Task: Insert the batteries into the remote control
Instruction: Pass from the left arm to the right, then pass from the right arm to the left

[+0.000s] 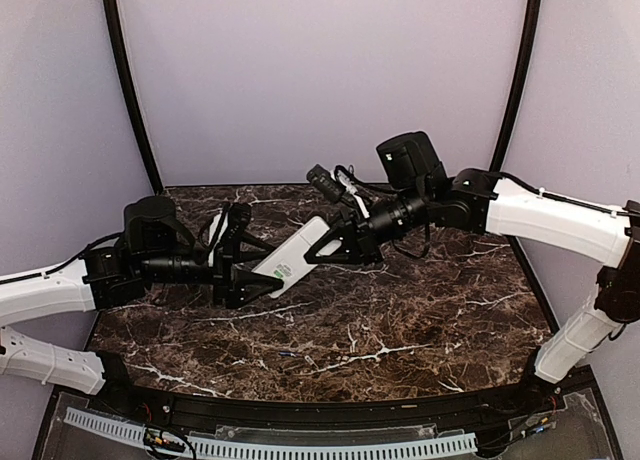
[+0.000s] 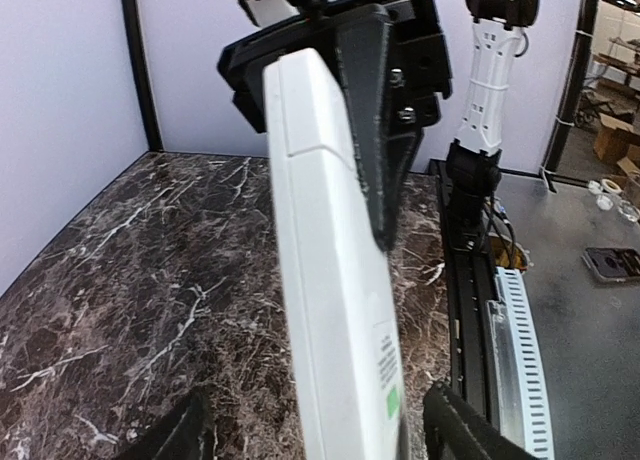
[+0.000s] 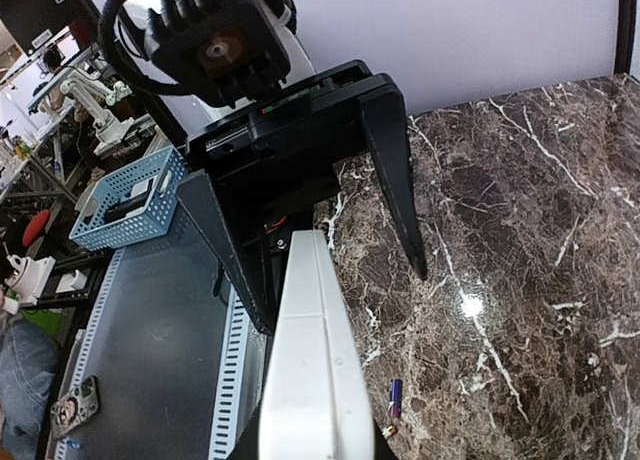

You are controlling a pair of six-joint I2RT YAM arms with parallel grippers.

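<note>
A robotics lab: pale panels (image 1: pixel 330 70) are enclosing the marble desk (image 1: pixel 400 330); beyond it a blue basket (image 3: pixel 122 204) and cardboard boxes (image 2: pixel 612 132) are sitting.

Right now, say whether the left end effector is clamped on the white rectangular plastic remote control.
No, the left end effector stands wide open, touching neither side of the remote control.

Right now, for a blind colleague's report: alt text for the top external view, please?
A white remote control is held in the air above a dark marble table. The right gripper clamps its upper-right end; the left gripper has open jaws around the lower-left end.
</note>
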